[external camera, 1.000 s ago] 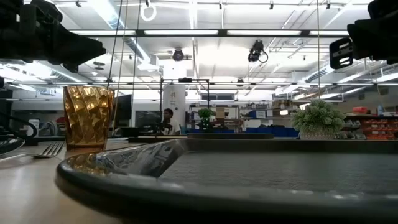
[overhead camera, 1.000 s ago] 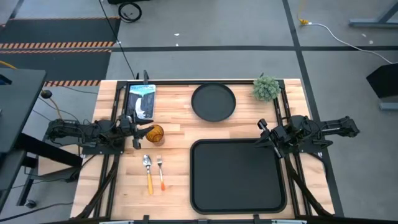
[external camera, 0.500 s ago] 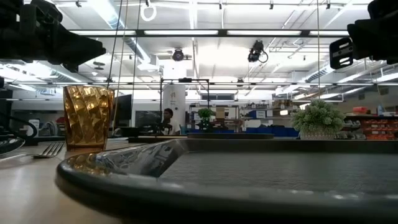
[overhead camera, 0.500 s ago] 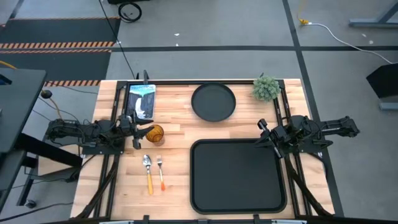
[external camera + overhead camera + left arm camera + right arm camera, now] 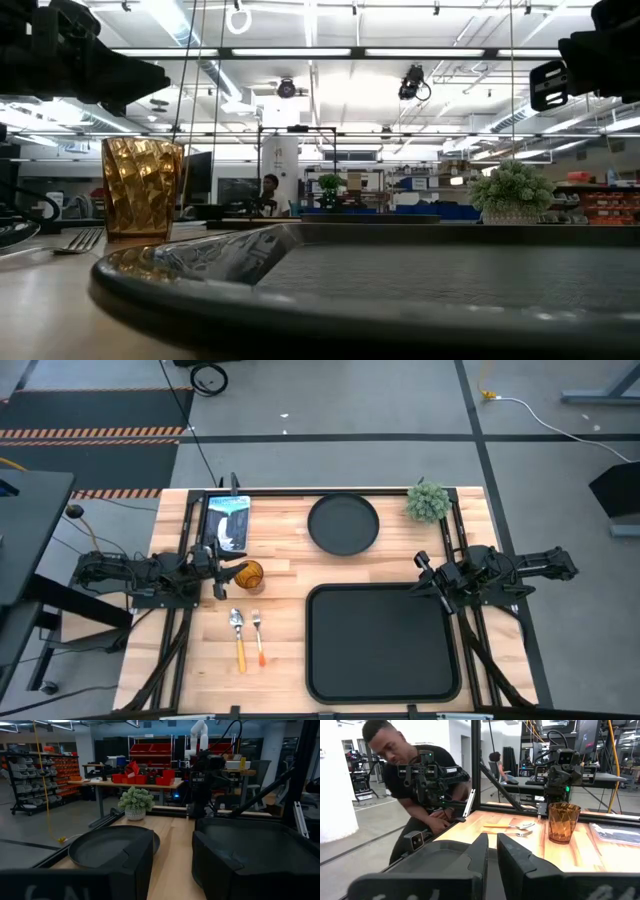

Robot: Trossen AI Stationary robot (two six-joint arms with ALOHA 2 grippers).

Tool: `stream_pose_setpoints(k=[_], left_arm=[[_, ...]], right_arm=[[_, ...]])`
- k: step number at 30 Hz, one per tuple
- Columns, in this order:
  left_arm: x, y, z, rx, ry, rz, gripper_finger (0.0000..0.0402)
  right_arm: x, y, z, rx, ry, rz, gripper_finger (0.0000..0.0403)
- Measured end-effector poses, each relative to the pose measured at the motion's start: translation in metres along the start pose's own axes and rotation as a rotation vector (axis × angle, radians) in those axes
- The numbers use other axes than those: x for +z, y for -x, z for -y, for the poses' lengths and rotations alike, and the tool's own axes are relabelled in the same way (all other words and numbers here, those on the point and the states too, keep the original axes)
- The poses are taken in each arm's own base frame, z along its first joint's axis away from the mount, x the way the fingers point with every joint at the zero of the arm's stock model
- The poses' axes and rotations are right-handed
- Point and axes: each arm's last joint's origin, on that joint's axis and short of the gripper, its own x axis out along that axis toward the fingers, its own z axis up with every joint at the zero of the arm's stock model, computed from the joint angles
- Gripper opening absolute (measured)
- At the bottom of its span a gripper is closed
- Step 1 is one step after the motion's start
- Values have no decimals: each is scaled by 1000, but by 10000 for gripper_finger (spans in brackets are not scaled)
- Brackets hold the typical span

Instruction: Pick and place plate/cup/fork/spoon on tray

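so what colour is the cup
Amber-brown and see-through; the cup shows best in the low view.

Low view: tray [image 5: 300, 270] fills foreground, near rim blurred, cut by bottom and right edges. Beside tray, only fork [image 5: 75, 240] tines and part of spoon's bowl show. Left wrist view: plate [image 5: 100, 847] partly behind 1 dark finger.

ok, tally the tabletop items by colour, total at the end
Black: 2, the tray and the plate
Amber: 1, the cup
Silver with coloured handle: 2, the spoon and the fork
Green: 1, the small plant
Blue and white: 1, the book
Total: 7
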Motion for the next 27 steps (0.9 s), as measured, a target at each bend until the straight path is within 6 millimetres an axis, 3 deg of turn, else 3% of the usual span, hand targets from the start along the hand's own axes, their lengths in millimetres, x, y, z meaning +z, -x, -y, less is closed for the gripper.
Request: stream_pose_setpoints(k=[24, 27], left_arm=[[0, 0, 0, 0, 1, 0, 144], [0, 0, 0, -2, 90, 0, 144]], right_arm=[[0, 0, 0, 0, 0, 0, 45], [0, 0, 0, 0, 0, 0, 45]])
